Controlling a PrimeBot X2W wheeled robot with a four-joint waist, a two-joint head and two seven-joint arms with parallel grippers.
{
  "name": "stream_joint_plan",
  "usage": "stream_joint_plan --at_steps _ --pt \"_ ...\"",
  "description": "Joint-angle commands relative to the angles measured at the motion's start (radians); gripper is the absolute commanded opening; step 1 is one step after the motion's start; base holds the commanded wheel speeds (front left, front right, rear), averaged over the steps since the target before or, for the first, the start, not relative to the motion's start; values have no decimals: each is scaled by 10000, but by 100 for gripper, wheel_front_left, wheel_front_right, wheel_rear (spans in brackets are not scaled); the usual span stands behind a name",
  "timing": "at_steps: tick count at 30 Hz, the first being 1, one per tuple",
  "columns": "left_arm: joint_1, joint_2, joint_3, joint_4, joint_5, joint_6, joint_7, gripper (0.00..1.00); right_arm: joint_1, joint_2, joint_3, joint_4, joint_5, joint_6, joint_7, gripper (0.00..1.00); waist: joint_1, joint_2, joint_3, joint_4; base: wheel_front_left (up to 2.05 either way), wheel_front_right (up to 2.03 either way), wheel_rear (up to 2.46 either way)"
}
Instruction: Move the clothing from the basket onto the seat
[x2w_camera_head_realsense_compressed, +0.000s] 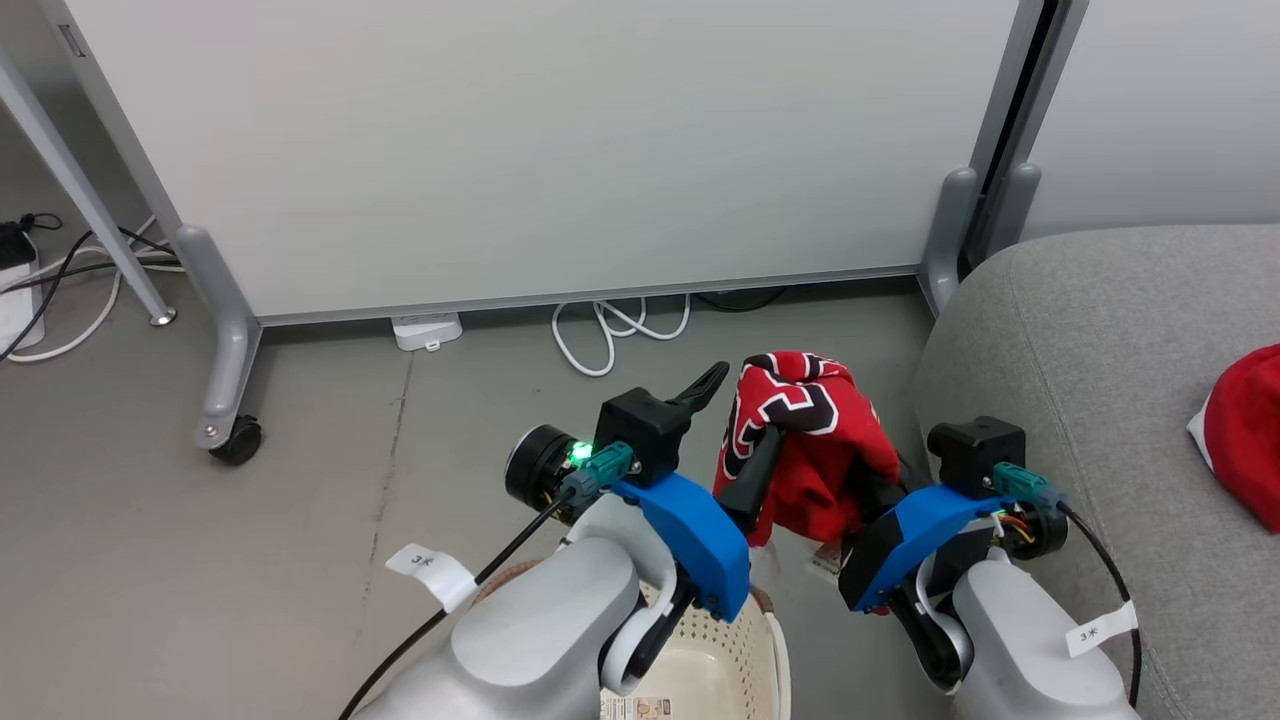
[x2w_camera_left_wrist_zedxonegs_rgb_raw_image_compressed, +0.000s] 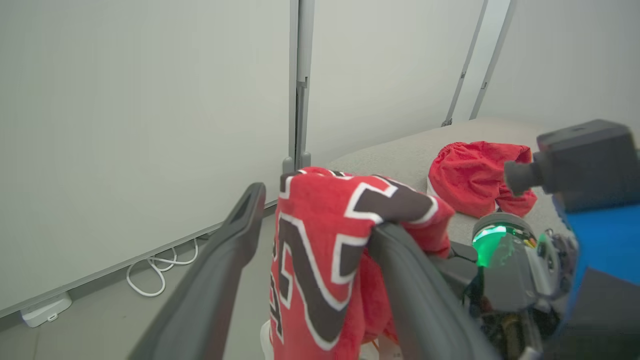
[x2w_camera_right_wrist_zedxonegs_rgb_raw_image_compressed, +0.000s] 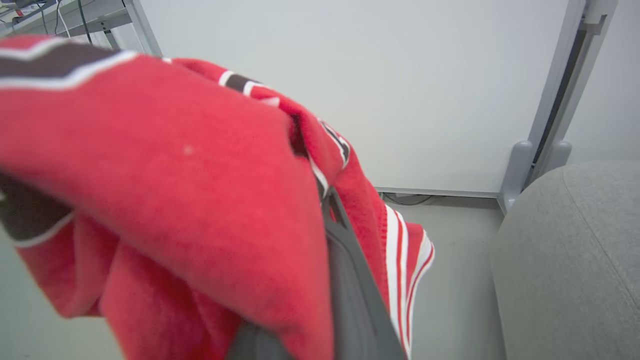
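Snagging is the likeliest trouble. The left gripper stands with its fingers spread wide and grips nothing, yet the jersey hangs between them and lies over one of them. A sideways pull could therefore drag cloth along that finger or twist the bundle. The right gripper has its fingers closed on a bunched fold of the jersey, and that pinch seems to carry most of the weight (how deep the fold sits I cannot tell). A shallow bite on soft cloth may slip, and the jersey would land on the floor between the basket and the sofa. The jersey is held up in the air past the basket's far rim, near the sofa's rounded corner and not yet over the seat. Released too early, it could slide off that curved edge. The plain red garment lies on the sofa seat, well in from that corner.

The jersey is a soft, slightly fuzzy knit, limp and crumpled, with black lettering outlined in white and striped hems. The sofa is light-grey woven upholstery with a stitched seam. The basket is smooth cream plastic, perforated, with a brown woven-look rim.
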Motion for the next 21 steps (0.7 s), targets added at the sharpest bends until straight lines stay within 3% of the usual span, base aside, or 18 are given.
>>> stream_joint_plan --at_steps 1,13,21 --pt "240 102 171 -124 214 -51 -43 100 -79 0 -88 -93 -109 5 -59 0 1 -1 4 5 0 0 0" --pt "2852 924 2677 -2387 2523 -615 -37 100 288 0 -456 -504 -362 5 -63 0 1 -1 -11 -104 0 0 0" --pt "4475 1088 4097 -2963 3881 -1084 -37 100 433 0 -566 -704 -497 5 0 0 1 -1 -33 -159 0 0 0"
